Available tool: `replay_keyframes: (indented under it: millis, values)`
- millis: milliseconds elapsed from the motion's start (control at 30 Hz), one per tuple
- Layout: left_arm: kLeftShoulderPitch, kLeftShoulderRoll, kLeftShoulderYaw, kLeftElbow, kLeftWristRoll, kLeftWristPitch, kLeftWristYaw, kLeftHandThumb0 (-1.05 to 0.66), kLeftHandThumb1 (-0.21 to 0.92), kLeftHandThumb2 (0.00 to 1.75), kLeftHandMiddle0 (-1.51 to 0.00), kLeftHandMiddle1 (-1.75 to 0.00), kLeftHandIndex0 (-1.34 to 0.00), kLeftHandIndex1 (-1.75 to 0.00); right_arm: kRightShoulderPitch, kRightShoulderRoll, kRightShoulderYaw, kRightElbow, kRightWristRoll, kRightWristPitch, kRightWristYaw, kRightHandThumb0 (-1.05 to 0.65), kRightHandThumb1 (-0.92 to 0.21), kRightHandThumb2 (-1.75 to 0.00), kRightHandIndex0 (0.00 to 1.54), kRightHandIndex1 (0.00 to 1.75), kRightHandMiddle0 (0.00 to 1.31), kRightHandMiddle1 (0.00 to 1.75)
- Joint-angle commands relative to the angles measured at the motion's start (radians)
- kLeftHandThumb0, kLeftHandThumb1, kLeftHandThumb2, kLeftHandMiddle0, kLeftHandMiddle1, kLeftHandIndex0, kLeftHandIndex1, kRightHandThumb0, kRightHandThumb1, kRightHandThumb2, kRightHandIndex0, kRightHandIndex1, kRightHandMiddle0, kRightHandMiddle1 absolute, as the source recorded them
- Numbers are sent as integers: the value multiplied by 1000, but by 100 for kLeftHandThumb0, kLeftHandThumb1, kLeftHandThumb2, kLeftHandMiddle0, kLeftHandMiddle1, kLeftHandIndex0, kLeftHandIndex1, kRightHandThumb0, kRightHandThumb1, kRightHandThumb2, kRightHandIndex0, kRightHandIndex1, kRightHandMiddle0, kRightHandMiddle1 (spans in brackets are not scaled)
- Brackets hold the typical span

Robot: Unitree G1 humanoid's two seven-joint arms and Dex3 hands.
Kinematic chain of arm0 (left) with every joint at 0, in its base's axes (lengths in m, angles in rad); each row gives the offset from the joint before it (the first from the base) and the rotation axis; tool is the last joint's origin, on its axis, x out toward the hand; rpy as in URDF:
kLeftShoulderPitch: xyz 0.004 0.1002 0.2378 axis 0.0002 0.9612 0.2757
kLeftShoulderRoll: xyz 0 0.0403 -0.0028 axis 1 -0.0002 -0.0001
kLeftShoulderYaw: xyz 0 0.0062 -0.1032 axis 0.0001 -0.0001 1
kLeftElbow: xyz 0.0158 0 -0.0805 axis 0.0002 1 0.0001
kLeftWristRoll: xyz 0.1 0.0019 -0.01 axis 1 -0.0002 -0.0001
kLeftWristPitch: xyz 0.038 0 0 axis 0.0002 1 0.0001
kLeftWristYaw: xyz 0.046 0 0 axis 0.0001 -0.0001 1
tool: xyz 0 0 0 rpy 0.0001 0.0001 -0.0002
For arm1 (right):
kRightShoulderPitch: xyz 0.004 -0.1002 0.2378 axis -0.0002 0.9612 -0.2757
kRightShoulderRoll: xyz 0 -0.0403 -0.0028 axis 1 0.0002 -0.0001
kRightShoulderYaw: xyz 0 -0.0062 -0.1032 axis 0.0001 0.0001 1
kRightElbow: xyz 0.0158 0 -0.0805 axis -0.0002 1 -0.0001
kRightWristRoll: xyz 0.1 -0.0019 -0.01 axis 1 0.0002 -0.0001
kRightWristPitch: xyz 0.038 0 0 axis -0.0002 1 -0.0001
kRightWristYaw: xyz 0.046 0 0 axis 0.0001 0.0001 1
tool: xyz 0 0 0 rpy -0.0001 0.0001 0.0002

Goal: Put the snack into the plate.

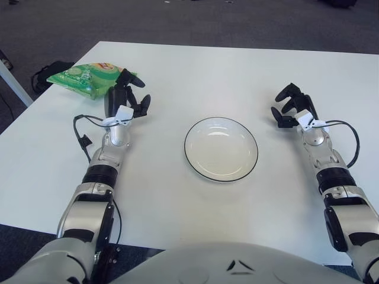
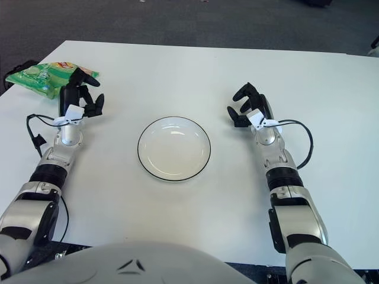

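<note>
In the left eye view we see a dark bag on the floor (image 1: 54,71) beyond the left edge of the white worktop (image 1: 177,71), just behind the snack; in the right eye view only a small part of this bag shows at the frame's left border. The rest is the same in both views.

The snack (image 1: 86,77), a green packet, lies flat on the worktop near its far left corner, at about 10 o'clock from the plate. Our left hand (image 1: 124,97) is just beside it, at about 4 o'clock from the packet. The black fingers (image 1: 122,80) are spread and loosely bent, and they hold nothing. The upper fingertips overlap the near right edge of the packet in both views, but we cannot tell if they really touch it or are only above it.

The plate (image 1: 195,168), white with a dark rim, sits in the middle of the worktop, and nothing is in it. It is well apart from the snack.

Our right hand (image 1: 291,106) shows at about 2 o'clock from the plate, near it but not touching. Its fingers are half curled and grip nothing.
</note>
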Motion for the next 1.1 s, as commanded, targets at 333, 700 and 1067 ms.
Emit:
replay_keyframes:
  millis: [333,700,1067]
  values:
    - [-28,171,-47,-200,406,288,173,-43,47,112,-108,-175,-49,-175,67,11,53,84,-54,29,7,-1,-36,-123,65,160,35,175]
    - [-82,213,-62,-247,496,499,131,-16,68,83,-38,-151,-28,-175,68,8,56,87,-65,18,5,-1,-38,-120,63,158,36,175]
    - [-294,292,-163,82,512,578,19,-68,91,66,-10,-108,-2,-118,67,3,69,101,-77,1,3,-1,-38,-119,63,157,36,175]
